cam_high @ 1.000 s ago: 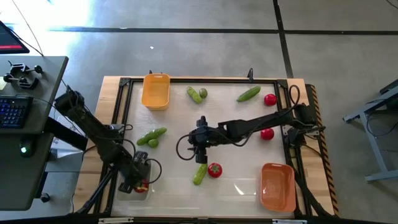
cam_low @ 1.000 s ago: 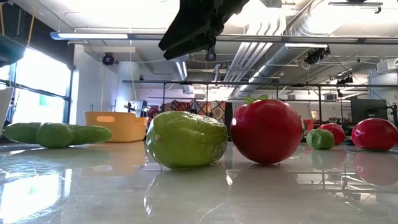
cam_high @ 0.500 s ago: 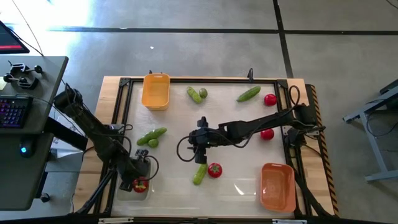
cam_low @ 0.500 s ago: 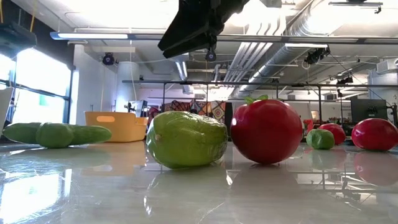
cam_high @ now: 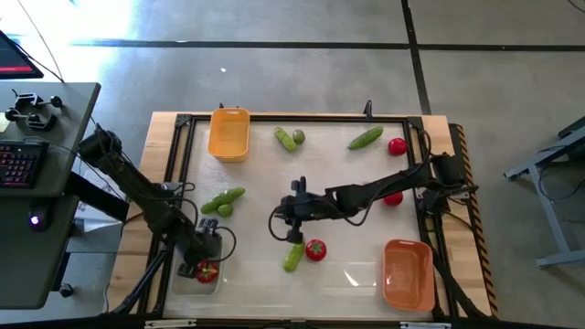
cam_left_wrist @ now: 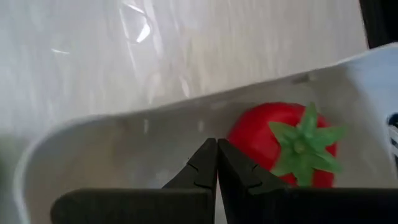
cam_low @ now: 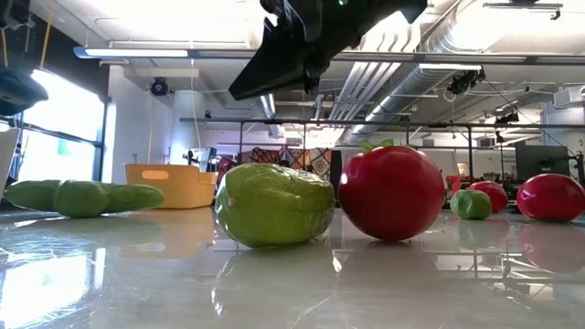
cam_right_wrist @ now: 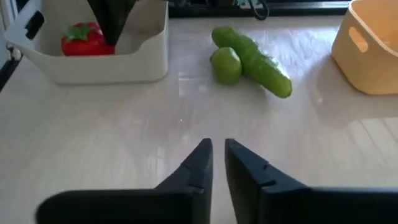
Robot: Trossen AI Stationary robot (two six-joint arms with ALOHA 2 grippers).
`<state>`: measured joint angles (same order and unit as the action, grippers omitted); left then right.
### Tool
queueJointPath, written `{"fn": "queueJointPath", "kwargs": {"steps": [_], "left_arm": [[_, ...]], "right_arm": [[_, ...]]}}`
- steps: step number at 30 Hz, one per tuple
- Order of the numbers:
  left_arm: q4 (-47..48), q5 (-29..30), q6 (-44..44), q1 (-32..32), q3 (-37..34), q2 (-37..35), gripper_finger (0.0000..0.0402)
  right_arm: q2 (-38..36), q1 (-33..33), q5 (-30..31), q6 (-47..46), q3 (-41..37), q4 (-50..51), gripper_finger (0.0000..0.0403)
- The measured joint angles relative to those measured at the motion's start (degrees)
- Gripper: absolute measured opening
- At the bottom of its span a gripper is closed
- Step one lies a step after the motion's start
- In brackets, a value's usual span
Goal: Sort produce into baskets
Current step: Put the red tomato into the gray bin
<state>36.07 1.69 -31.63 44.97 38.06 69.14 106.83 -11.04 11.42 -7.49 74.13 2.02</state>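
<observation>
A red tomato (cam_high: 207,270) lies inside the clear basket (cam_high: 183,279) at the counter's near-left corner, and the left gripper (cam_high: 208,239) hangs just over that basket with its jaws pressed together and holding nothing; in the left wrist view the tomato (cam_left_wrist: 283,149) sits just beyond the closed fingertips (cam_left_wrist: 214,152), against the pale wall of the basket (cam_left_wrist: 81,134). Near the middle of the counter (cam_high: 347,274), a green cucumber (cam_high: 292,256) and a second tomato (cam_high: 315,249) lie side by side, close together; the low view shows them large in front, the cucumber (cam_low: 274,204) beside the tomato (cam_low: 393,192). The right gripper (cam_high: 294,236) hovers just above that pair, clear of the surface, its jaws nearly together with only a narrow slit between the fingers (cam_right_wrist: 196,165) and nothing between them. Toward the left edge a cucumber and lime (cam_high: 222,200) lie touching. The yellow-orange basket (cam_high: 228,133) stands at the far-left corner, the darker orange basket (cam_high: 408,272) at the near-right corner. Along the far edge lie another green pair (cam_high: 290,138), a lone cucumber (cam_high: 365,138) and a tomato (cam_high: 397,145); one more tomato (cam_high: 393,196) rests near the right edge, partly under the right arm.
</observation>
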Motion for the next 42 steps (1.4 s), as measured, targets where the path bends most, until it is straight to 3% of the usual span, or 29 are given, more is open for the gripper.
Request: {"fn": "queueJointPath", "kwargs": {"steps": [4,31,42], "left_arm": [[-0.03,-1.34,-2.07,1.04,0.00,0.00,0.0000],[-1.12,-9.88,-9.15,5.20,0.00,0.07,0.0000],[-0.30,-9.98,-11.33,6.57,0.02,0.07,0.0000]], "right_arm": [[0.00,0.00,-0.04,0.01,0.00,0.09,0.0002],[0.01,0.00,-0.31,0.04,0.00,1.65,0.0000],[0.02,0.00,-0.28,0.48,0.00,1.87,0.0000]]}}
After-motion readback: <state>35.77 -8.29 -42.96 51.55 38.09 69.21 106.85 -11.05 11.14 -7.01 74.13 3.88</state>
